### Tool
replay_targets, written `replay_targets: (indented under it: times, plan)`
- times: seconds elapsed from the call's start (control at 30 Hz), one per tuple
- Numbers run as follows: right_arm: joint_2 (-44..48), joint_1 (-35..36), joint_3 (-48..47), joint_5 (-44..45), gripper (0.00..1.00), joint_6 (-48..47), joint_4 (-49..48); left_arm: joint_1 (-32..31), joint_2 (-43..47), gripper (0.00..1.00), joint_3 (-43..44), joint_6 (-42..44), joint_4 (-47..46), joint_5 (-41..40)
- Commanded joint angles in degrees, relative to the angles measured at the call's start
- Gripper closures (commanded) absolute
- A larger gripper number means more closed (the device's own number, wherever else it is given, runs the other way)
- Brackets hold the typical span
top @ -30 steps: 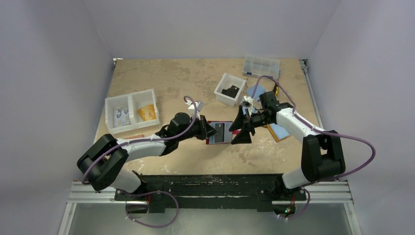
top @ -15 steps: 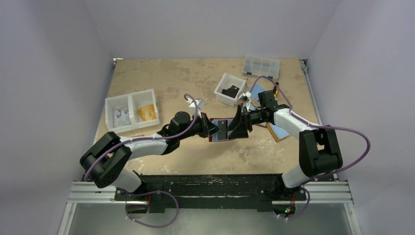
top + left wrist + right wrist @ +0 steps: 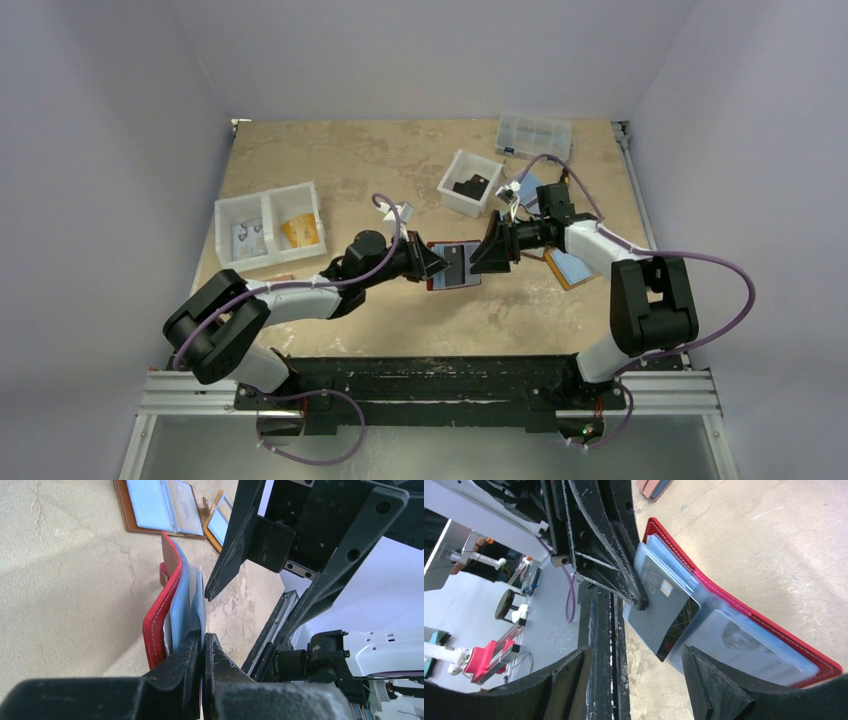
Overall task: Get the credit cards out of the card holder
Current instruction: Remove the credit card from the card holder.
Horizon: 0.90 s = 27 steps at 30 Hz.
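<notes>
The left hand [image 3: 202,642] is shut tight on a clear page of the red card holder [image 3: 156,620]. It holds the holder up on its edge. A grey credit card [image 3: 664,615] sticks out of the page, right beside the left hand's tips. The right hand [image 3: 634,652] is open, with one finger on each side of the card's end. I cannot tell if they touch it. A brown holder [image 3: 160,505] lies flat on the table [image 3: 65,580] near the right hand.

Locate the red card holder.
In the top view the card holder is central, pinched by the left gripper on its left, the right gripper open at its right.
</notes>
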<state>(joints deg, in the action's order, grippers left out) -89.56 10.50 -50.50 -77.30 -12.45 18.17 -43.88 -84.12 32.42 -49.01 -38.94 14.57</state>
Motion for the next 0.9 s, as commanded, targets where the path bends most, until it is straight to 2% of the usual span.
replay_targets:
  times: [0.0, 0.37, 0.87]
  plan:
    - [-0.38, -0.92, -0.74, 0.10, 0.27, -0.34, -0.62, 0.11, 1.89, 1.00, -0.40, -1.39, -5.89, -0.20]
    - [-2.97, -0.92, 0.56, -3.48, 0.44, 5.95, -5.71, -0.50, 2.45, 1.00, -2.00, -3.70, -11.52, 1.01]
    - [-3.67, -0.92, 1.72, -6.25, 0.58, 11.93, -11.22, -0.60, -1.61, 1.00, 0.22, -5.31, -15.96, 3.71]
